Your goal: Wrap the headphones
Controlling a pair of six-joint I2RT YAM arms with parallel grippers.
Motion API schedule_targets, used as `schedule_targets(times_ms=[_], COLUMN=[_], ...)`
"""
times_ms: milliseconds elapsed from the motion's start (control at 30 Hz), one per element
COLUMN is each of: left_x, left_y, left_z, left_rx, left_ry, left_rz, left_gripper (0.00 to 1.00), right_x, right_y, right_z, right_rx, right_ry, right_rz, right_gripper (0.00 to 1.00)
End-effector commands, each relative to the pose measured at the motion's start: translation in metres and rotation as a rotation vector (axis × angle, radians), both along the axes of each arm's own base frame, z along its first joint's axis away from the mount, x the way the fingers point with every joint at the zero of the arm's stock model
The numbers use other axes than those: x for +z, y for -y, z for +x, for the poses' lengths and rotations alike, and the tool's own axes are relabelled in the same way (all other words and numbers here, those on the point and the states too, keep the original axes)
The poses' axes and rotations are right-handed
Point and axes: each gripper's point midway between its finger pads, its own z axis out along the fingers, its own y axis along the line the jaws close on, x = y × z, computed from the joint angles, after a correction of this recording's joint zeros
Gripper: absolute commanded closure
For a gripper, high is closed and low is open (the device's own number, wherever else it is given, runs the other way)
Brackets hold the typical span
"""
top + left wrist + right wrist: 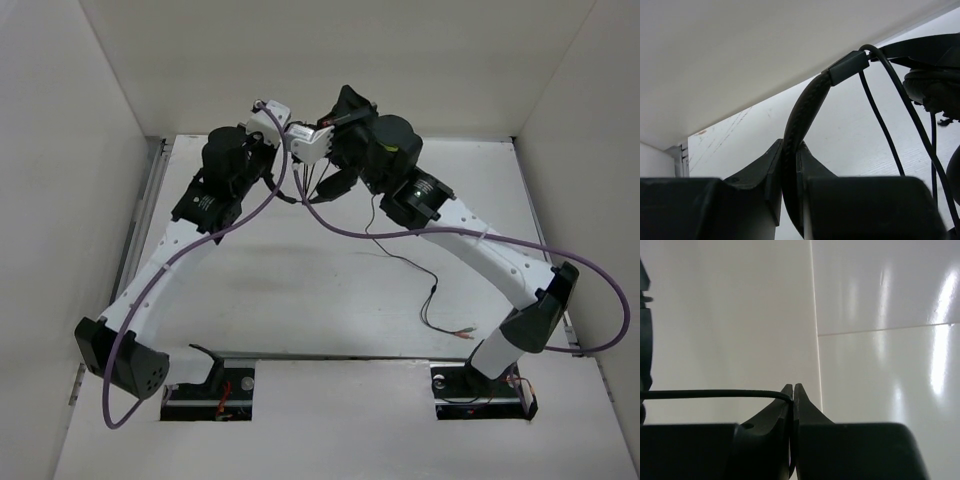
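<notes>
The black headphones (338,183) hang above the table at the back centre, between my two arms. In the left wrist view my left gripper (790,150) is shut on the padded headband (805,110); an earcup (935,85) and thin cable strands (880,115) hang to its right. In the right wrist view my right gripper (793,387) is shut on the thin black cable (715,394), which runs off to the left. In the top view the left gripper (270,143) and right gripper (345,100) are close together. The loose cable (405,262) trails over the table to the small coloured plugs (463,334).
Thick purple arm cables (330,225) loop across the middle of the table and out past the right arm (600,340). White walls (330,60) close in the back and both sides. The arm bases (480,385) stand at the near edge.
</notes>
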Motion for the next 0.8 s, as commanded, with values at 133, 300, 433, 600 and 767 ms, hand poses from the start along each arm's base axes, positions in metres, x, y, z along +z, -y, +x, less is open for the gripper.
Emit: schedule_targets(times_ms=[133, 300, 433, 600, 767], left_x=[0.049, 0.05, 0.048, 0.048, 0.055], left_y=[0.021, 0.034, 0.041, 0.048, 0.052], left_z=[-0.044, -0.056, -0.065, -0.074, -0.083], left_rx=[-0.182, -0.256, -0.318, -0.366, -0.404], left_ry=[0.097, 0.074, 0.044, 0.018, 0.013], left_rz=[-0.089, -0.091, -0.09, -0.112, -0.133], left_gripper=[1.0, 1.0, 1.0, 1.0, 1.0], right_x=[0.042, 0.034, 0.035, 0.026, 0.011], right_y=[0.038, 0.034, 0.027, 0.021, 0.02], right_z=[0.007, 0.011, 0.01, 0.014, 0.025], right_rx=[-0.016, 0.053, 0.103, 0.145, 0.159], right_ry=[0.031, -0.07, -0.112, -0.197, -0.261], right_rz=[0.199, 0.272, 0.317, 0.368, 0.406], right_gripper=[0.97, 0.98, 0.97, 0.97, 0.97])
